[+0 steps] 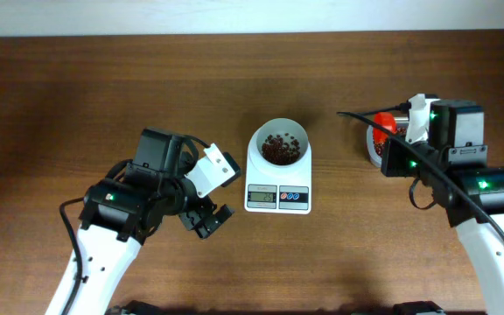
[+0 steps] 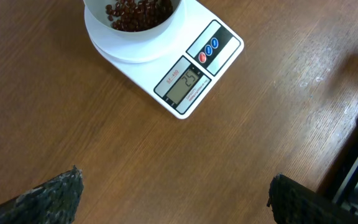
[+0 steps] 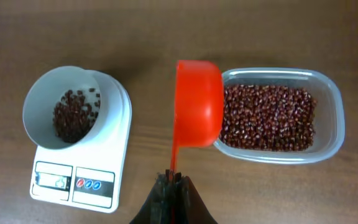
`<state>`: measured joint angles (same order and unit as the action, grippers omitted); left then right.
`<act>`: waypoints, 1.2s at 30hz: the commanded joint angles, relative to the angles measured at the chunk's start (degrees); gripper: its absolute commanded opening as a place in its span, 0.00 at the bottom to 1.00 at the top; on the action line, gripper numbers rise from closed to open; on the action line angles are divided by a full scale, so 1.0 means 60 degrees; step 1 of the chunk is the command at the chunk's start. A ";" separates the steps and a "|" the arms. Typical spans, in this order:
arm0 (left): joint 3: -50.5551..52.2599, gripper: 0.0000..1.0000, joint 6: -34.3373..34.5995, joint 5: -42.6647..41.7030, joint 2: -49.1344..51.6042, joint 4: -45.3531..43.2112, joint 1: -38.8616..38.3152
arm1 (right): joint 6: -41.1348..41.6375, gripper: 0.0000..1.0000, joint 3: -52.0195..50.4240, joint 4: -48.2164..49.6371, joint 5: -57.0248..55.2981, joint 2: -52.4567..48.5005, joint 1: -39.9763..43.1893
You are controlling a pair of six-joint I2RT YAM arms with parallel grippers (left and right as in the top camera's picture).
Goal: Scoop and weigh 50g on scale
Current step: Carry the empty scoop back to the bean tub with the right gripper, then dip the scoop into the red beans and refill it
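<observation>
Right pincer [image 3: 173, 182] clamped shut on the scoop [image 3: 199, 102] handle, scoop at the tub's [image 3: 331, 134] left edge. Left pincer [image 2: 179, 200] wide open, empty, near scale [image 2: 185, 81]. Beans [image 2: 138, 12] in its bowl.

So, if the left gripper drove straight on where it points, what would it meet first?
Left gripper: probably the bare brown wooden table, just short of the small white digital scale; depth is unclear.

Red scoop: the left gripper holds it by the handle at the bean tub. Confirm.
Wrong arm: the right gripper holds the red scoop by the handle at the bean tub, as the right wrist view shows. The left gripper is open, empty.
</observation>
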<state>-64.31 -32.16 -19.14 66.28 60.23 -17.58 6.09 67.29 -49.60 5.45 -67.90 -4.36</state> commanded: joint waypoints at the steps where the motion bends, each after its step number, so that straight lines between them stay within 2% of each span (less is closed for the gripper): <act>1: -0.0175 0.99 -0.0186 -0.0135 -0.0011 -0.0018 0.0047 | -0.0091 0.04 -0.0036 -0.0255 -0.0022 -0.0007 0.0044; 6: -0.0175 0.99 -0.0186 -0.0135 -0.0011 -0.0018 0.0047 | -0.0572 0.04 -0.0062 -0.0291 -0.1982 -0.0197 0.0051; 8: -0.0175 0.99 -0.0186 -0.0135 -0.0011 -0.0018 0.0047 | -0.1592 0.04 -0.0066 -0.0321 -0.1996 -0.0510 0.0051; 10: -0.0175 0.99 -0.0186 -0.0135 -0.0011 -0.0018 0.0047 | -0.2055 0.04 -0.0062 -0.0255 -0.2087 -0.1071 0.0055; 14: -0.0175 0.99 -0.0186 -0.0135 -0.0011 -0.0018 0.0047 | -0.1887 0.04 -0.0062 0.0302 -0.3085 -0.2710 0.0055; 18: -0.0175 0.99 -0.0186 -0.0135 -0.0011 -0.0018 0.0047 | -0.1096 0.04 -0.0062 0.0437 -0.4080 -0.3304 0.0073; 26: -0.0175 0.99 -0.0186 -0.0135 -0.0011 -0.0018 0.0047 | -0.0426 0.04 -0.0066 0.0423 -0.4051 -0.3723 0.0273; 31: -0.0175 0.99 -0.0186 -0.0135 -0.0011 -0.0018 0.0047 | -0.0433 0.04 -0.0073 0.0415 -0.3319 -0.4237 0.0736; 36: -0.0175 0.99 -0.0186 -0.0135 -0.0011 -0.0018 0.0047 | -0.0441 0.04 -0.0073 0.0419 -0.1614 -0.4411 0.1603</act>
<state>-64.34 -32.16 -19.14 66.28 60.23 -17.58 2.85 67.26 -46.63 -9.80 -93.62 2.79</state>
